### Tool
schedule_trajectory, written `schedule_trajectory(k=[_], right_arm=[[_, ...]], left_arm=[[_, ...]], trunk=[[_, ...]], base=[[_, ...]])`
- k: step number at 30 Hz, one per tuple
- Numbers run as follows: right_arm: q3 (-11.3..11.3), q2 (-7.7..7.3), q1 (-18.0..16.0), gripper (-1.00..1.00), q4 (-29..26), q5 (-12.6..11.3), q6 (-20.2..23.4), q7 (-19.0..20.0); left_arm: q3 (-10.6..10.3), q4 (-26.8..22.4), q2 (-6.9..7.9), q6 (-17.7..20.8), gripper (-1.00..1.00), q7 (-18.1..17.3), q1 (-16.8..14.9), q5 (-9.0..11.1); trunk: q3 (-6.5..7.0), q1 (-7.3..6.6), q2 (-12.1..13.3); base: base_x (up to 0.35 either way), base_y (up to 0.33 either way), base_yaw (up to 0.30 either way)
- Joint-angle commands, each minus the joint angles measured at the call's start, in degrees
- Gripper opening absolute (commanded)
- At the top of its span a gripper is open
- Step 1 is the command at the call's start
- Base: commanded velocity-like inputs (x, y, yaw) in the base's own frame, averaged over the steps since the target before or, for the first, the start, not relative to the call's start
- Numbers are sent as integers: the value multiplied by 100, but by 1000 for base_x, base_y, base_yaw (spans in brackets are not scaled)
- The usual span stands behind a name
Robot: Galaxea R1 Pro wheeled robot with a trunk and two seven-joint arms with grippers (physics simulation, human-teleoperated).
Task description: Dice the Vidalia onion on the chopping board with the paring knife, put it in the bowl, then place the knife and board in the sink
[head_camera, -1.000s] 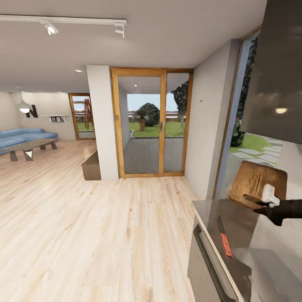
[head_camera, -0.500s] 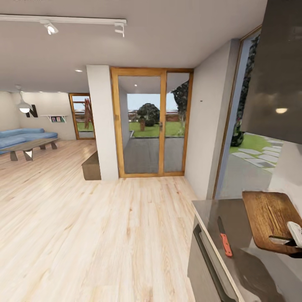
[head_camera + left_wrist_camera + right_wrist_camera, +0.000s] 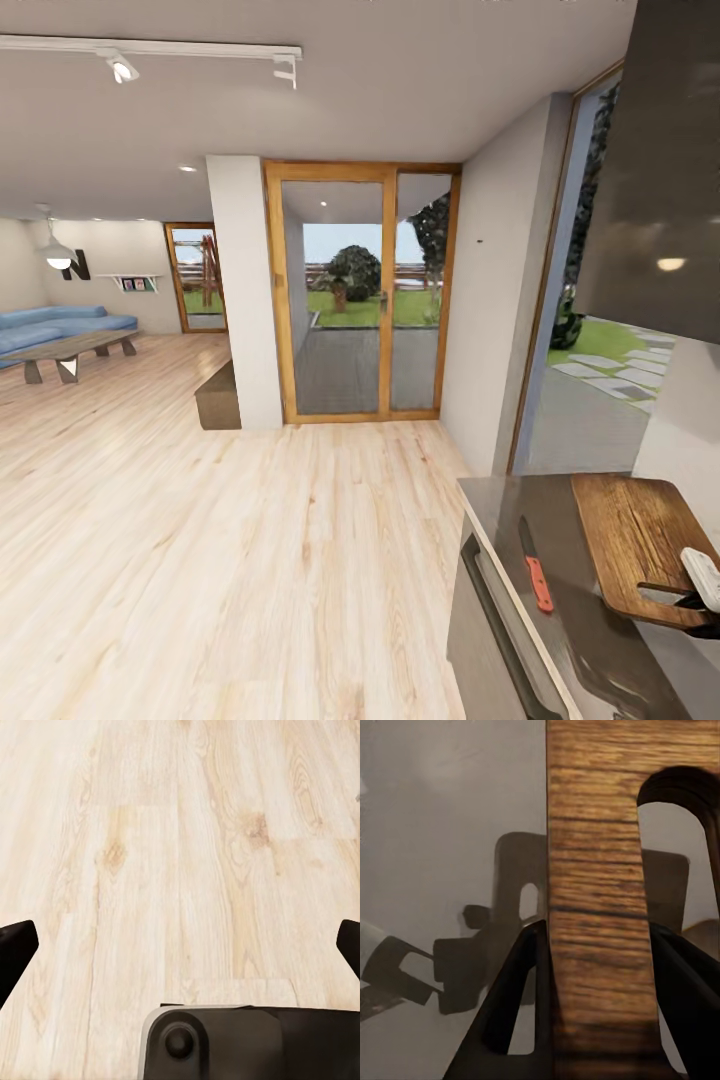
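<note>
On one countertop (image 3: 580, 640), one paring knife (image 3: 535, 565), one chopping board (image 3: 635, 535) gripped by right hand (image 3: 600, 967); left hand (image 3: 180, 945) spread apart

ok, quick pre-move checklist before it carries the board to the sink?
1. Right gripper closed on the chopping board: ok, a finger sits on each side of the board.
2. Board level: ok, roughly flat above the countertop.
3. Paring knife out of the board's way: ok, it lies on the countertop beside the board.
4. Left gripper free: ok, open over the wood floor.
5. Sink reachable: cannot tell.
</note>
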Motion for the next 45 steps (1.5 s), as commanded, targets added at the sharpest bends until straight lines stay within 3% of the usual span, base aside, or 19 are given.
schedule_trajectory(k=[1, 16, 29, 45], right_arm=[[-34, 6, -5, -100, -14, 32, -27, 15], [-65, 7, -5, -100, -50, -2, -9, 11], [-80, 7, -5, -100, -62, -2, -35, 4], [-74, 7, -5, -100, -63, 4, -48, 4]], left_arm=[[15, -7, -3, -6, 100, -22, 4, 11], [15, -7, -3, -7, 100, -22, 4, 11], [15, -7, -3, -6, 100, -22, 4, 11], [15, -10, -3, -8, 100, -22, 4, 11]], trunk=[[-1, 2, -3], [-75, 2, -3], [-82, 2, -3], [-82, 2, -3]], base=[[0, 0, 0], [0, 0, 145], [-1, 0, 16], [-160, 0, 0]])
